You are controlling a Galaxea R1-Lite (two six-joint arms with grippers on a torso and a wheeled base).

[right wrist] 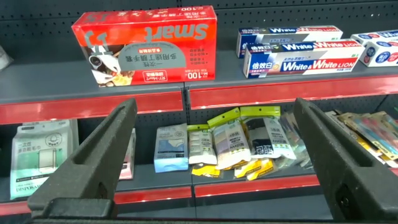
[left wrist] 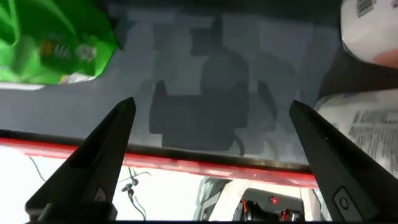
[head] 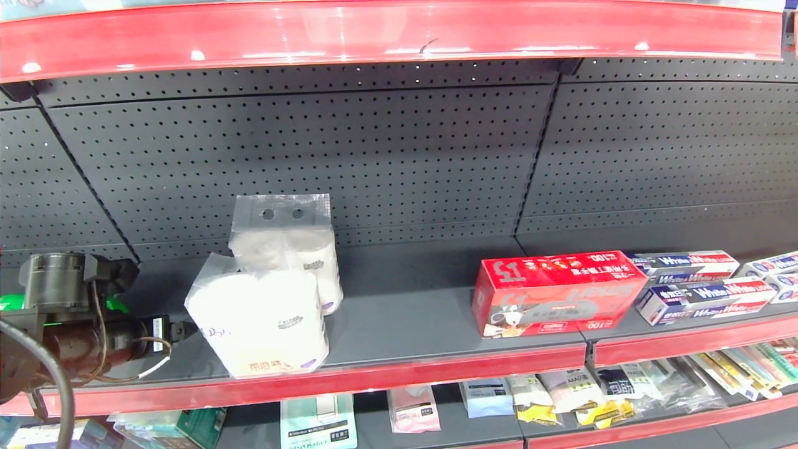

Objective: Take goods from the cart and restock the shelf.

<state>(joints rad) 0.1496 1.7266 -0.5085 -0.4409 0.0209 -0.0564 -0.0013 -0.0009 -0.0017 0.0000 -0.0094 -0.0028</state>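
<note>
Sitting left of the red box, the paper-roll pack looks light, soft, slippery-wrapped; hold across its middle. Both jaws gape wide, empty.

Shelf: tissue rolls, seemingly, left of box.

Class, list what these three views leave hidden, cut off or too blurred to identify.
- Green pack: left wrist view, blurred and cut by the edge; contents unclear.
- Rear tissue pack: head view, base hidden by the front pack.
- Rightmost boxes: head view, cut by the edge.
- Lower-shelf packets: head view, too small to identify.
</note>
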